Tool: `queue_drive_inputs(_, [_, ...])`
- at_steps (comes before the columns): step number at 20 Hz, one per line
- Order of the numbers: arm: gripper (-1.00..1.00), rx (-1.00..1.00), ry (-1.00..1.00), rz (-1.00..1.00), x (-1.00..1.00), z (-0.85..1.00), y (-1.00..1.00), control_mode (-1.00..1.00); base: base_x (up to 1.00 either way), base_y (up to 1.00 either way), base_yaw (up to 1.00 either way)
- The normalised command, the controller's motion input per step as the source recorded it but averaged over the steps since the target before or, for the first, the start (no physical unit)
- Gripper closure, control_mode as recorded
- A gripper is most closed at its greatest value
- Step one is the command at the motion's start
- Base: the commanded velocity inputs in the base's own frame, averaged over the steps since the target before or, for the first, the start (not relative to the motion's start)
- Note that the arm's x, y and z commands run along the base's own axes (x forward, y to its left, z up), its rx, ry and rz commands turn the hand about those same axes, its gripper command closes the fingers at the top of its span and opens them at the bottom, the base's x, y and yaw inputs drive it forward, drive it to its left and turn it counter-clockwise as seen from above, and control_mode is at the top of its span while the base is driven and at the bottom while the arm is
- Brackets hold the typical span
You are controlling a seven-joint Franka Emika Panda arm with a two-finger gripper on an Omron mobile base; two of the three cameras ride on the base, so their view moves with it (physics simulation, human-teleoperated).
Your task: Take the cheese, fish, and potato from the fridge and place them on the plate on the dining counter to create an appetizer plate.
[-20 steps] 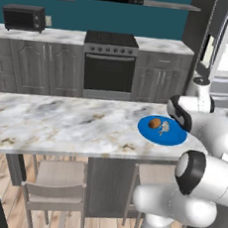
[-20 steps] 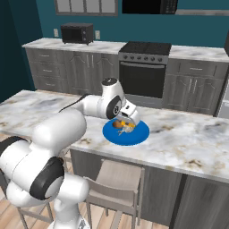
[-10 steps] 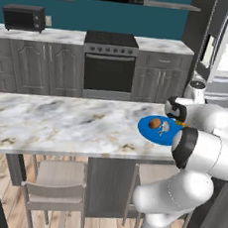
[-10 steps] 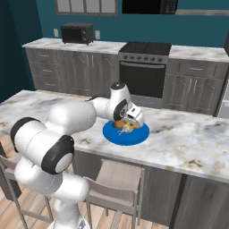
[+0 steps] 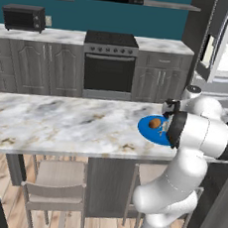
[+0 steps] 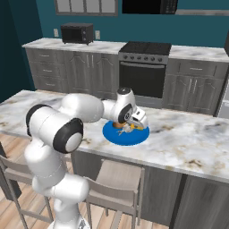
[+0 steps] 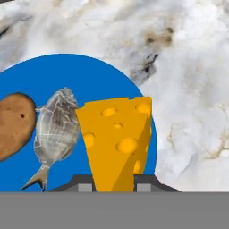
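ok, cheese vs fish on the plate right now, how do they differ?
The cheese is an opaque orange-yellow wedge with holes; the fish is thin, silvery-grey and scaled. In the hand view the cheese looks bulkier and taller, the fish flatter and narrower. The cheese sits between the jaws, which are shut on it; the fish lies free beside it. Both are over the blue plate, side by side.

No readable text, label, brand, number or sign appeared anywhere in the pictures.
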Motion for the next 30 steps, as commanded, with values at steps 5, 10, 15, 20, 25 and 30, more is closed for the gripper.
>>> queue_drive_inputs(5, [1.0,0.0,0.0,0.0,0.26,-0.37,0.0,-1.0,0.0,0.0,0.0])
queue_drive_inputs(10, [1.0,0.0,0.0,0.0,0.12,-0.39,0.0,-1.0,0.0,0.0,0.0])
queue_drive_inputs(15, [1.0,0.0,0.0,0.0,0.15,-0.39,0.0,-1.0,0.0,0.0,0.0])
queue_drive_inputs(20, [1.0,0.0,0.0,0.0,0.24,-0.32,0.0,-1.0,0.0,0.0,0.0])
queue_drive_inputs(25, [1.0,0.0,0.0,0.0,-0.03,-0.36,0.21,-1.0,0.0,0.0,0.0])
queue_drive_inputs(30, [-1.0,-0.03,0.0,-0.04,-0.25,-0.18,0.54,-1.0,0.0,0.0,0.0])
